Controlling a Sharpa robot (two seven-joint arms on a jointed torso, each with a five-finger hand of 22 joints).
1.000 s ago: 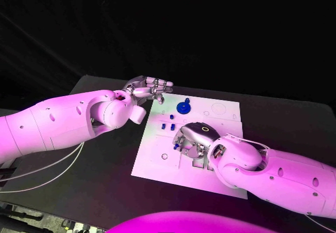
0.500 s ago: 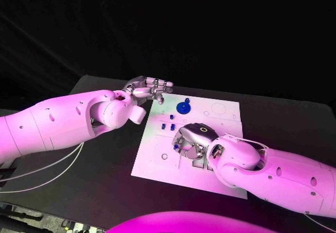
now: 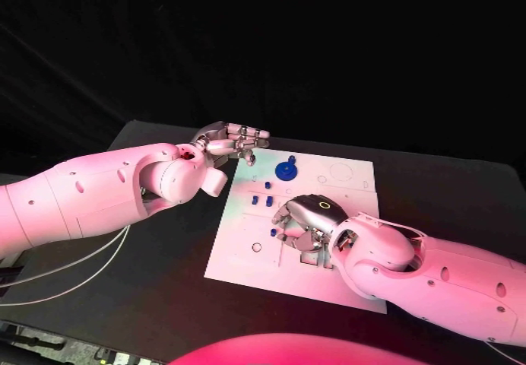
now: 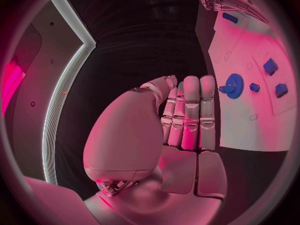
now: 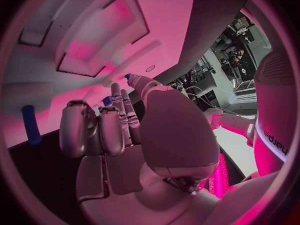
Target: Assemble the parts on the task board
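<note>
The right robot hand (image 3: 305,225) hangs low over the middle of the task board (image 3: 247,228), fingers curled downward, and whether it grips a part I cannot tell; a small blue part (image 3: 274,228) shows at its fingertips, and to my eye the step is seating or picking that piece, which calls for a slow, straight descent with the board kept from sliding on the worktop (image 3: 131,266). The left robot hand (image 3: 232,140) hovers at the board's far left corner, fingers straight and together, holding nothing. In the right wrist view a blue peg (image 5: 30,124) stands upright on the board.
</note>
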